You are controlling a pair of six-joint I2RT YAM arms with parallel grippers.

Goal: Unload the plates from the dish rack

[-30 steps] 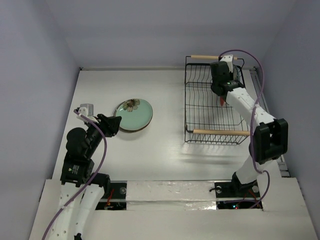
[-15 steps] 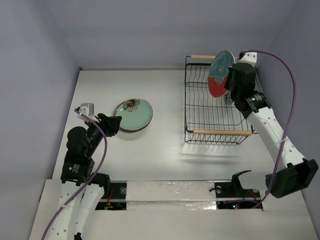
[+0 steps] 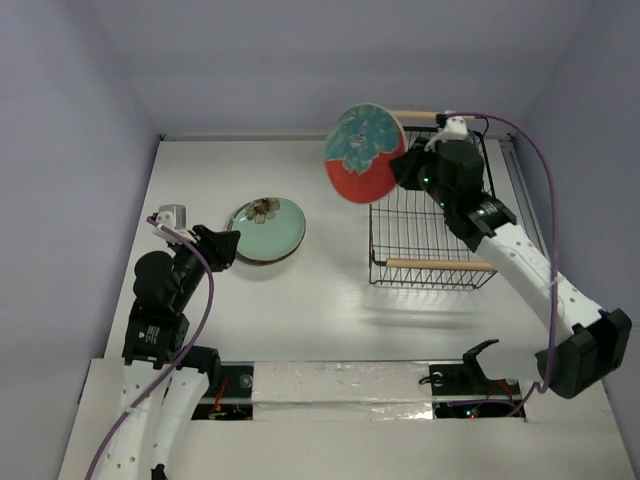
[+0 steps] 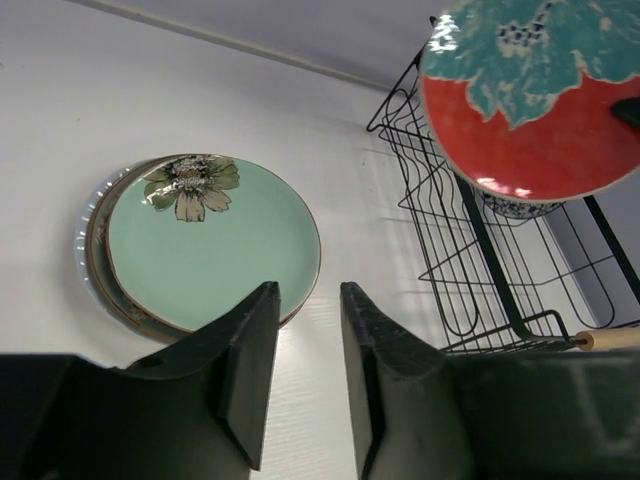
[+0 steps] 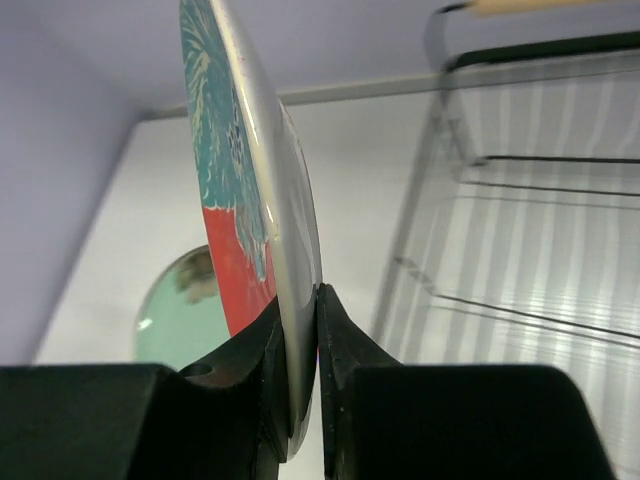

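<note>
- Left gripper (image 3: 222, 247) (image 4: 308, 297): stands at the left side of the table (image 3: 320, 300), pointed at the plate stack. Fingers parted by a modest gap, nothing between them, touching nothing.
- Plate stack: lies flat on the table just beyond the left gripper. The pale green plate (image 3: 268, 228) (image 4: 210, 250) is on top. A grey-brown rim (image 4: 93, 235) and a paler rim show beneath it in the left wrist view.
- Teal-and-red-orange plate (image 3: 362, 155) (image 4: 530, 100) (image 5: 235, 200): in the air, on edge, above the far left corner of the dish rack (image 3: 425, 215) (image 4: 470, 270) (image 5: 520, 200), clear of the wires. Its face is turned toward the left arm.
- Governing relation: the stack lies to the left of the held plate, nearer the arm bases, well apart. Judgement: the plate must travel left and be turned from on-edge to flat before it can rest on the green plate. The left arm is nearer the stack, but only the right arm has the load.
- Right gripper (image 3: 408, 170) (image 5: 300, 310): fingers pinched tight on the plate's rim, one either side.
- Dish rack interior: a blue-patterned piece (image 4: 518, 208) shows below the held plate, mostly hidden.
</note>
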